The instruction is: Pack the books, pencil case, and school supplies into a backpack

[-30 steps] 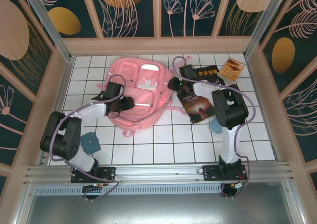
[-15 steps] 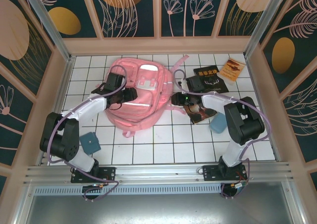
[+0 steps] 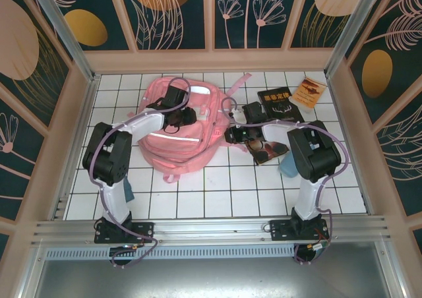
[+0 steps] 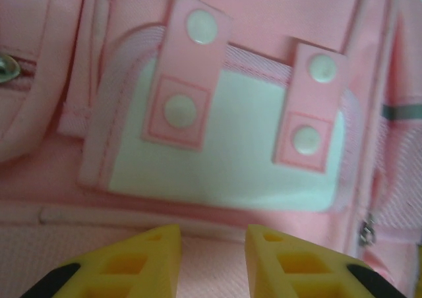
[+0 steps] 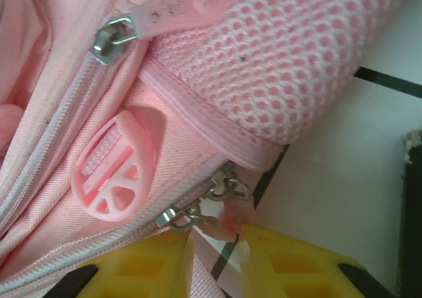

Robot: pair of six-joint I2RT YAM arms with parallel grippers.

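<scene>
At the backpack (image 3: 178, 130), right jaws part-open at its zipper pull (image 5: 224, 224); left jaws part-open.

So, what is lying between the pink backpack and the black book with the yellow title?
In the top external view, the right gripper and its wrist sit between the backpack and the black book, over white tiled table.

A white tiled tabletop with dark grid lines (image 3: 217, 192) sits inside a pale wooden frame (image 3: 211, 60). Dark teal wall panels printed with pink leaves and gold ovals (image 3: 171, 14) surround it, braced by slanted aluminium posts (image 3: 62, 28). A ribbed silver metal rail (image 3: 211, 231) runs along the near edge.
</scene>
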